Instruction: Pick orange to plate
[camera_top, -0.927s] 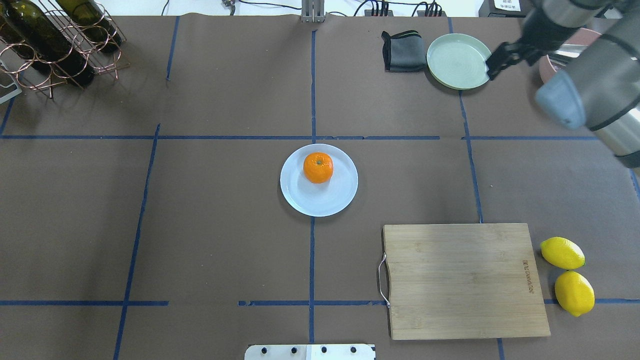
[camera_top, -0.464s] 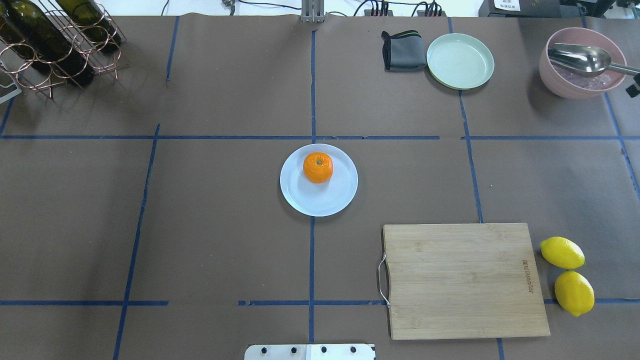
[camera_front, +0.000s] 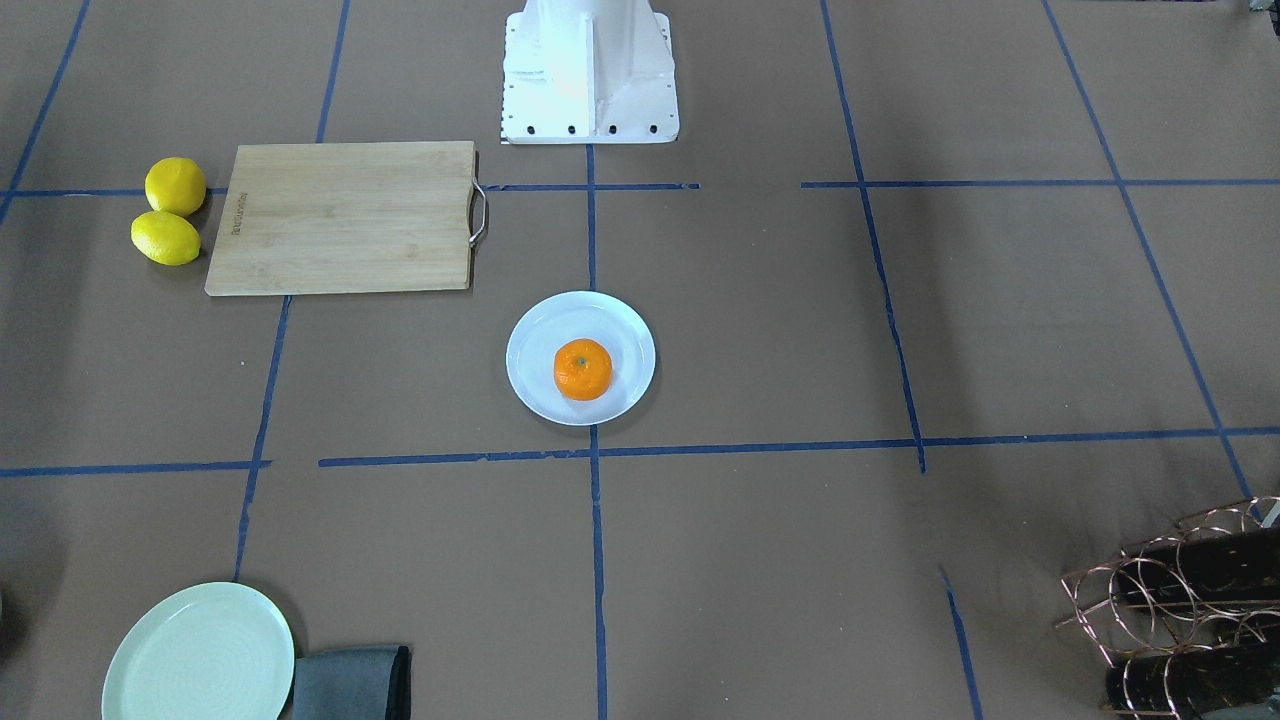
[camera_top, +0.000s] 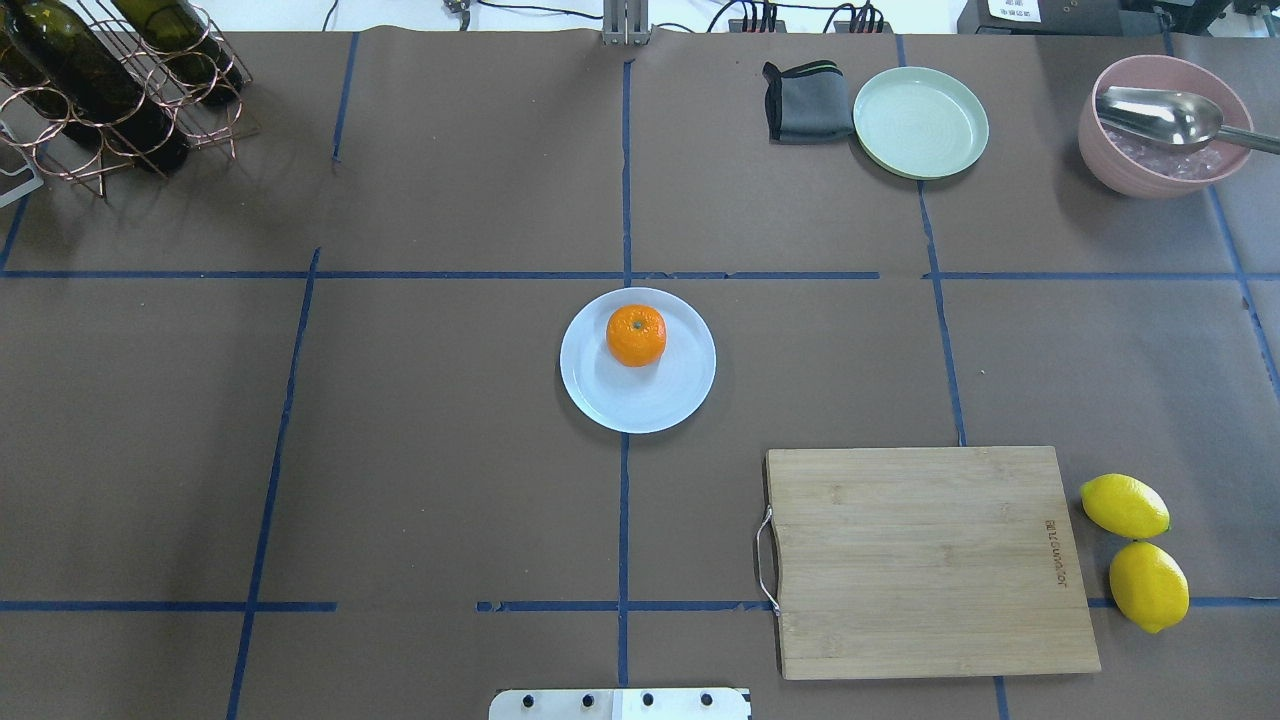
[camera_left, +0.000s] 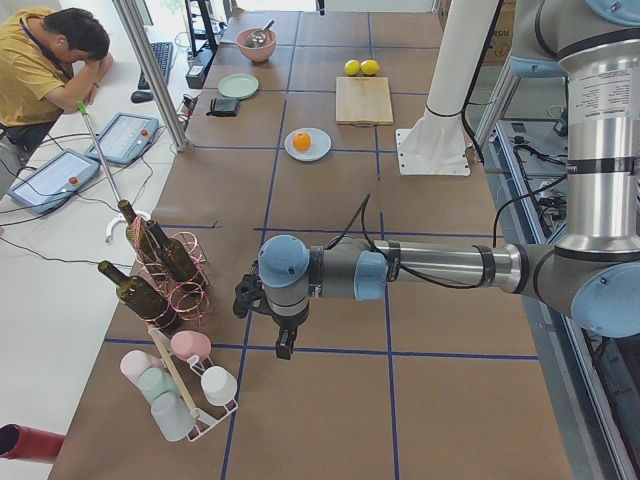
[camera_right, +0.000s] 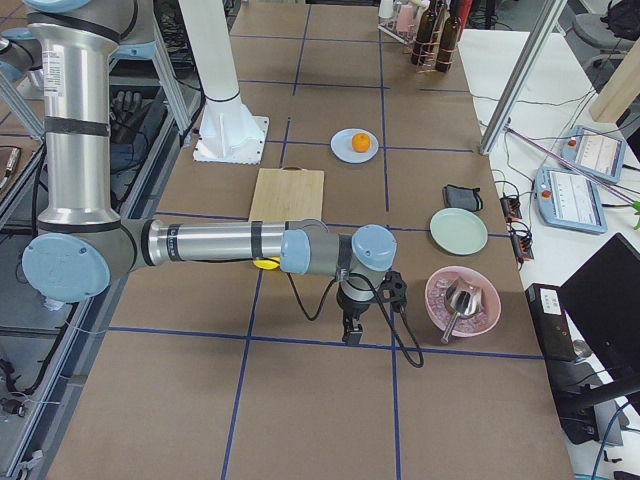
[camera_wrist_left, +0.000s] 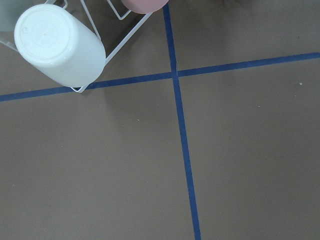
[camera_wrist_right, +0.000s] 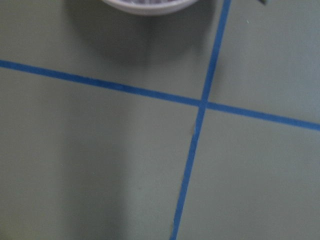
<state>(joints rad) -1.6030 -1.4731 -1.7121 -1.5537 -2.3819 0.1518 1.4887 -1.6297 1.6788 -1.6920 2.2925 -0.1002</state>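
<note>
The orange (camera_top: 636, 335) rests on the pale bluish-white plate (camera_top: 640, 405) at the table's centre, toward the plate's far side; it also shows as the orange (camera_front: 583, 369) on the plate (camera_front: 535, 335) in the front-facing view. No gripper is near it. My left gripper (camera_left: 285, 345) hangs far off at the table's left end beside the cup rack. My right gripper (camera_right: 350, 330) hangs at the right end near the pink bowl. Both show only in the side views, so I cannot tell whether they are open or shut.
A bamboo cutting board (camera_top: 930, 560) and two lemons (camera_top: 1135, 550) lie front right. A green plate (camera_top: 920, 122), a grey cloth (camera_top: 805, 100) and a pink bowl with a scoop (camera_top: 1165, 125) sit back right. The bottle rack (camera_top: 110, 80) stands back left. A white cup (camera_wrist_left: 60, 45) is below the left wrist.
My right arm, which hung over the green plate and bowl, has swung out of the overhead view to the right. The orange and the plate have not moved.
</note>
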